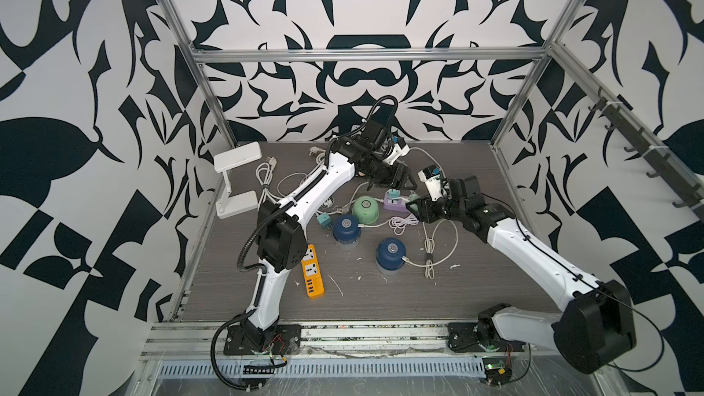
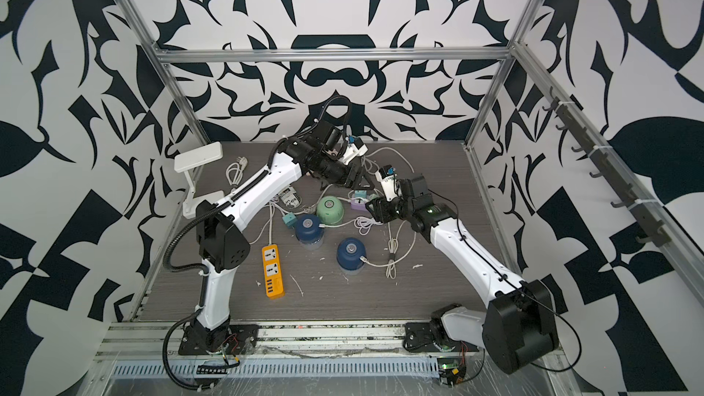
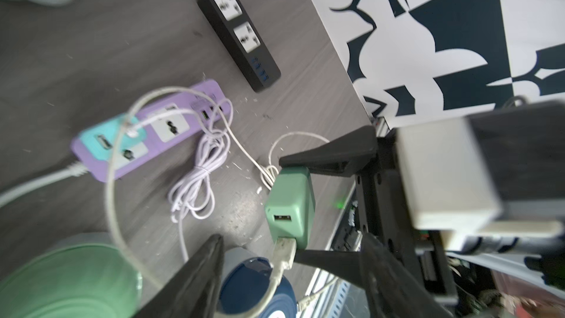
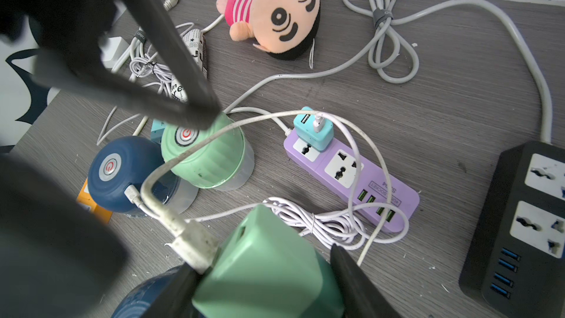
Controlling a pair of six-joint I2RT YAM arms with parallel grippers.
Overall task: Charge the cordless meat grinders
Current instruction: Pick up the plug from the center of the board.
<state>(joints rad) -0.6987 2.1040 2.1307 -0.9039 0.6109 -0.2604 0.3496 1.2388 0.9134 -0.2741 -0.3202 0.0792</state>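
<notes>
Right tool (image 4: 263,258) clamps a green adapter (image 3: 290,203) by its flat sides and holds it above the desk (image 4: 428,87), with a white USB lead (image 4: 192,243) plugged in. Left tool (image 1: 404,183) hangs just beside it, jaws wide apart, nothing in them.

The three grinders sit close under the pair. The mint grinder (image 1: 364,210) is below the left tool's tip. A blue grinder (image 1: 346,227) stands just beside it w/ a lead in its side port. The other blue grinder (image 1: 391,251) is back toward the arm bases from the right tool.

I judge them light but top-heavy. The domes are hard and smooth, prob. slippery, on clear cups that could tip if a lead gets tugged. Best hold is round the ribbed waist, not the crown or the silver button. Which grinder my lead feeds I can't tell through the loops.

Room is tight. The purple strip (image 4: 351,185) lies just ahead of the right tool, its mid socket free next to a teal adapter (image 4: 313,134). A black strip (image 4: 519,224) and the back wall close off the space beyond, and loose cable lies across most of the gap.
</notes>
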